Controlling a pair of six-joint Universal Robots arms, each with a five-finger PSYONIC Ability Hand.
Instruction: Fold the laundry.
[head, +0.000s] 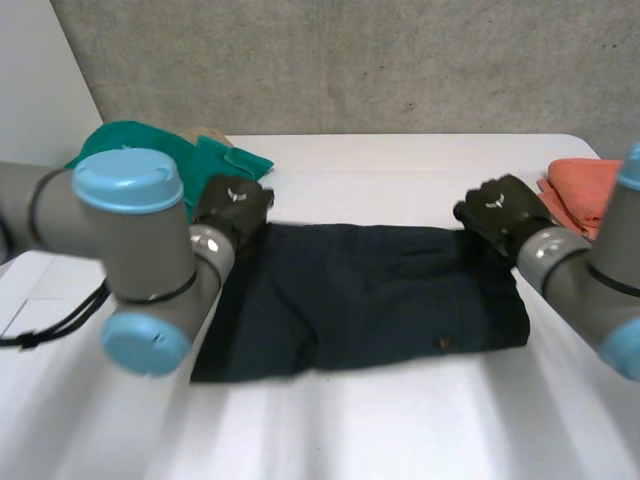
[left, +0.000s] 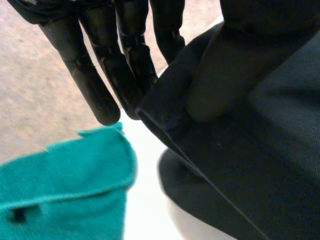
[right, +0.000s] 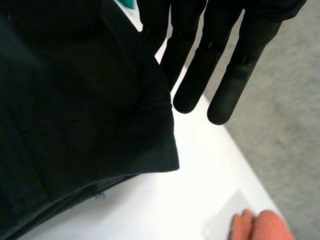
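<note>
A dark navy garment (head: 360, 290) is held up by its far corners between my hands, over the middle of the white table (head: 400, 420). My left hand (head: 232, 205) is at its far left corner. In the left wrist view the thumb (left: 225, 75) presses the garment's edge (left: 260, 165) against the straight fingers (left: 100, 95), a pinch. My right hand (head: 500, 212) is at the far right corner. In the right wrist view that corner (right: 75, 125) lies against the straight fingers (right: 195, 75) and stands a little off the table.
A green cloth (head: 160, 150) lies at the far left, just beyond my left hand and close to its fingertips (left: 65, 185). An orange cloth (head: 585, 190) sits at the far right edge, near my right hand (right: 262, 225). A grey wall runs behind the table.
</note>
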